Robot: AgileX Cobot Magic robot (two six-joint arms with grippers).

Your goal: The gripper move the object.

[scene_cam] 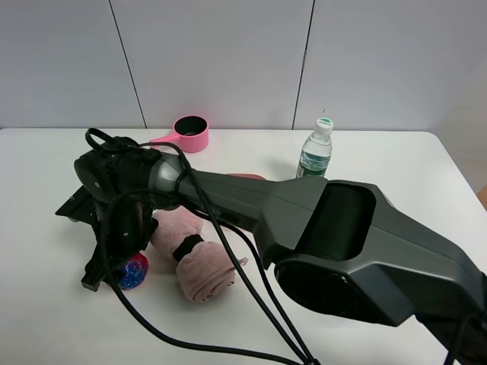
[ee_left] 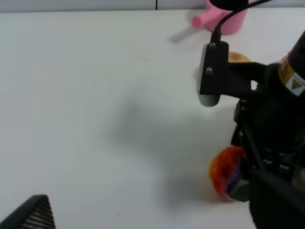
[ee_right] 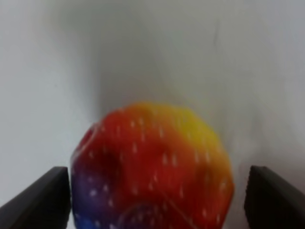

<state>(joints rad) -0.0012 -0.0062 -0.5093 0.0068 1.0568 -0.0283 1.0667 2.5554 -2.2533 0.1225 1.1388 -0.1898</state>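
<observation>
Right gripper [scene_cam: 114, 262]: your right arm stretches way across to the left side of the table [scene_cam: 396, 163], tip down at the ball.
Fingers [ee_right: 35, 200]: spread wide with one on each side of the ball and nothing clamped. There's a clear gap on one side.
Ball [scene_cam: 135, 271]: mottled red, blue and yellow, sitting on the table just beside the rolled pink towel [scene_cam: 194, 266].
Left gripper [ee_left: 28, 214]: one dark fingertip shows in its wrist view, and it is wide open.
Far edge: pink cup [scene_cam: 190, 133], water bottle [scene_cam: 315, 150].

The ball [scene_cam: 135, 271] lies just left of the rolled towel [scene_cam: 199, 266].
</observation>
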